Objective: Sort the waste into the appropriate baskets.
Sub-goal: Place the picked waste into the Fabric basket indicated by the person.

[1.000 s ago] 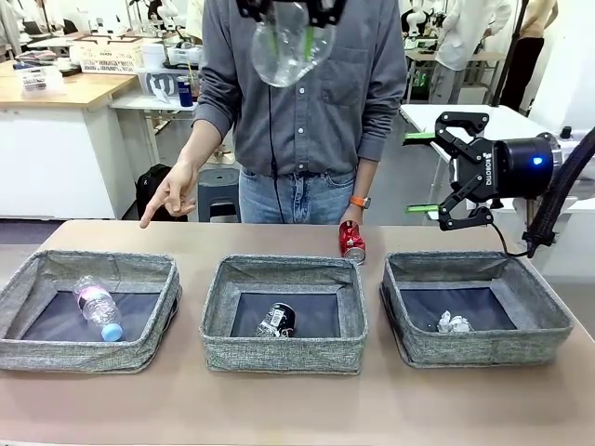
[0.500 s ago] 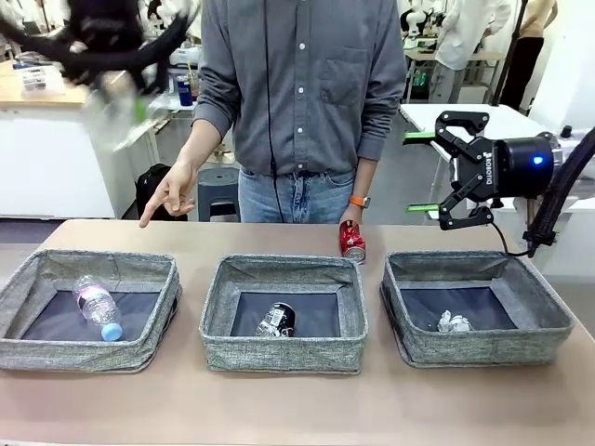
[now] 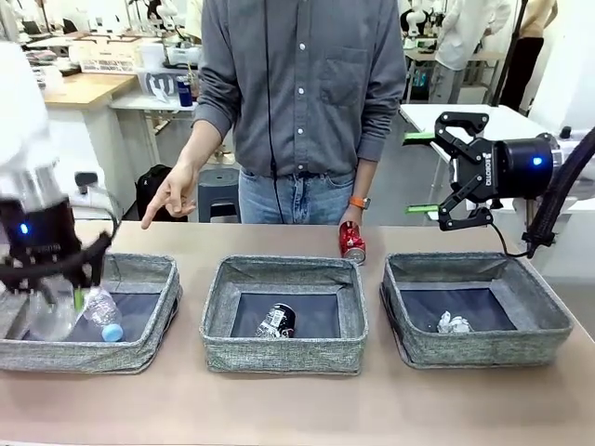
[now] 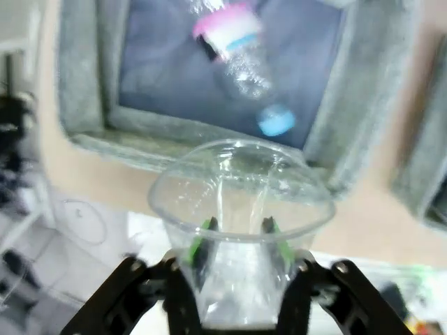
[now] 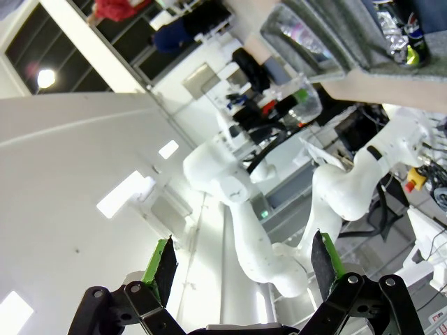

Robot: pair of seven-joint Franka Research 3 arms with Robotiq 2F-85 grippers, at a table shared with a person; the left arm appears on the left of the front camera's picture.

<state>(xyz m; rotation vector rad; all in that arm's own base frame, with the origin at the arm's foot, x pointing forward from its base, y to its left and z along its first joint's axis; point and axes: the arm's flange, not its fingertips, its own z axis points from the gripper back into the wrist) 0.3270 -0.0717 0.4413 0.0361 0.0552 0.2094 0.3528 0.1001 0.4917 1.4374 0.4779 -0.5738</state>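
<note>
**Clear cup brought down to the left basket**

A second ago the left claw point(image 4: 237, 241) held the clear cup point(image 4: 241, 209) high over the middle of the surface point(image 3: 297, 409); it has since swung across and dropped to the near-left corner of the left basket point(image 3: 139, 269). That puts the cup over the bin that already holds the pink-labelled bottle point(image 3: 98, 311), so the sort looks correct and a release seems the likely next step.

The left claw is partly closed on the clear cup, green pads point(image 4: 206, 234) pressing its sides. In the wrist view the cup's long axis runs along the fingers, its wide open rim pointing down toward the basket. The pink-labelled bottle lies flat, its long axis on a diagonal, blue cap toward the near side.

The right claw point(image 3: 437, 167) hangs wide open and empty above the right basket point(image 3: 548, 316). The black-and-white can point(image 3: 276, 321) lies in the middle basket point(image 3: 284, 269); the red can point(image 3: 351, 243) lies on the surface behind it, unsorted.
</note>
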